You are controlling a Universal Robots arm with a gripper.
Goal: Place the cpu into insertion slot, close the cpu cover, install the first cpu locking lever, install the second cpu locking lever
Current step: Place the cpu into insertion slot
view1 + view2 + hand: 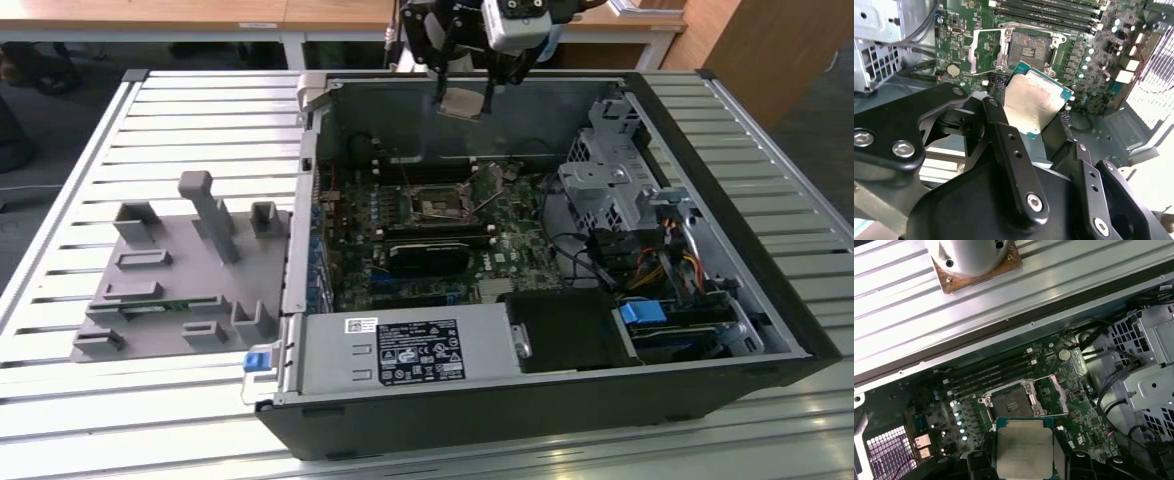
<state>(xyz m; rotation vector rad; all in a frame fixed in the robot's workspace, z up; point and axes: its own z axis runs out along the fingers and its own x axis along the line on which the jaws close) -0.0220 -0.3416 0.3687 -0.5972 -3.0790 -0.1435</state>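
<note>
Robotics lab or test-cell bench. Evidence:
- slotted aluminium-profile table point(160, 110)
- round metal mount point(970, 255) on bolted plate on that table, seen in first wrist view
- desktop PC case point(534, 425) lying flat, side panel off, with motherboard point(521, 250) and power supply point(400, 350) exposed
- grey fixture plate point(174, 290) with upright holders just beside case
- gripper point(463, 92) clamped on cpu point(462, 104) above case
- wooden desks point(200, 12) behind

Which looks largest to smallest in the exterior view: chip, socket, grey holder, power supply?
1. grey holder
2. power supply
3. socket and chip look alike; the chip hangs higher, so unranked.
</note>
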